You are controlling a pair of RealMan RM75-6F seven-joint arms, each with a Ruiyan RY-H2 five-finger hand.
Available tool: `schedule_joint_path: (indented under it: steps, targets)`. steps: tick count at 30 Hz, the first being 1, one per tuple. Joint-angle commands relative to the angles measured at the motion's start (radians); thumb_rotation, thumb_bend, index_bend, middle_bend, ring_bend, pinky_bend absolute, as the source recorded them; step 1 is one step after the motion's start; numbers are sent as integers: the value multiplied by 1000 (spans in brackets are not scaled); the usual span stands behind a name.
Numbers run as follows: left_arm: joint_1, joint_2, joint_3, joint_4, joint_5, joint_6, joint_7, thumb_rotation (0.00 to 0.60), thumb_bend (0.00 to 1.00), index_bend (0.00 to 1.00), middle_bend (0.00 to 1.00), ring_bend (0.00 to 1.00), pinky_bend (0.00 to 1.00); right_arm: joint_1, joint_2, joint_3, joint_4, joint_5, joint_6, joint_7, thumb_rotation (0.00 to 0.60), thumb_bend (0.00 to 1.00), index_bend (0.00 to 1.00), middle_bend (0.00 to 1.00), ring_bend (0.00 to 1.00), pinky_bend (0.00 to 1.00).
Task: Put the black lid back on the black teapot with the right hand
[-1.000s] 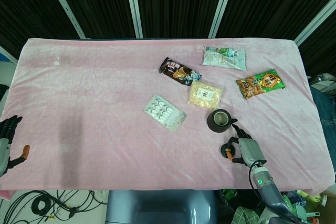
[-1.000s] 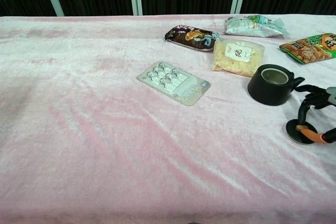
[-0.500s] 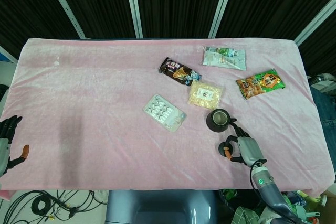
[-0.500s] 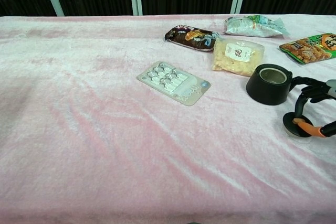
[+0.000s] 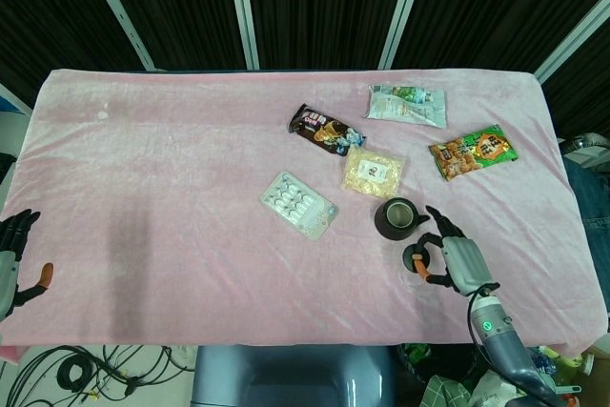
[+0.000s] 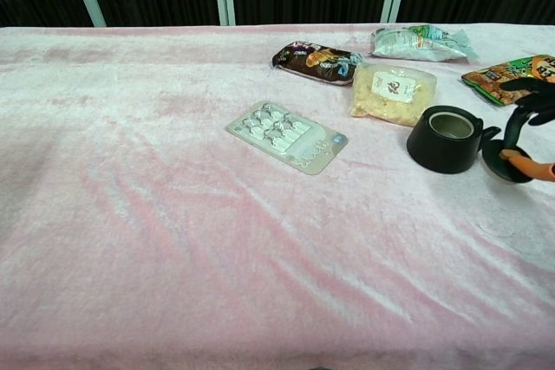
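Observation:
The black teapot (image 5: 396,217) (image 6: 446,139) stands open-topped on the pink cloth at the right, its spout pointing right. My right hand (image 5: 450,262) (image 6: 531,127) pinches the black lid (image 5: 417,259) (image 6: 504,162) between thumb and a finger and holds it lifted off the cloth, just right of the teapot's spout. The other fingers are spread. My left hand (image 5: 13,256) hangs at the table's near left edge, holding nothing, fingers apart.
A silver blister pack (image 5: 298,204) (image 6: 287,136) lies left of the teapot. Behind it sit a yellow snack bag (image 5: 372,172) (image 6: 392,89), a dark wrapper (image 5: 326,131), a white-green bag (image 5: 407,104) and an orange bag (image 5: 473,152).
My right hand has lifted the lid off the cloth and carried it up and back, closer to the teapot's spout. The teapot shifted slightly left earlier. Left hand unchanged.

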Motion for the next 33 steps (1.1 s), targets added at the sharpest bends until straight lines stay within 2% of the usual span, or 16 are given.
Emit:
schedule_joint_path:
  steps: [1,7,14,22,33]
  targets:
    - [0,0,1,0,2,1,1,600,440,60,27,0,0,37,41,42,-38,30,-26,-48,600,358,642,4,80,157]
    - [-1,0,-1,1,0,0,-1,600,440,60,27,0,0,130,82,124,-69,157,-126,-125,600,358,642,4,80,157]
    - [-4,0,-2,1,-1,-5,1,600,440,60,27,0,0,251,62,167,-1,329,-240,-249,600,358,642,4,80,157]
    - [-5,4,-2,-4,-6,-9,-2,600,440,60,26,0,0,327,-5,161,90,480,-283,-307,600,357,642,4,80,157]
    - [-7,6,-2,-5,-7,-13,1,600,440,60,26,0,0,346,-23,137,139,518,-285,-306,600,358,642,5,79,157]
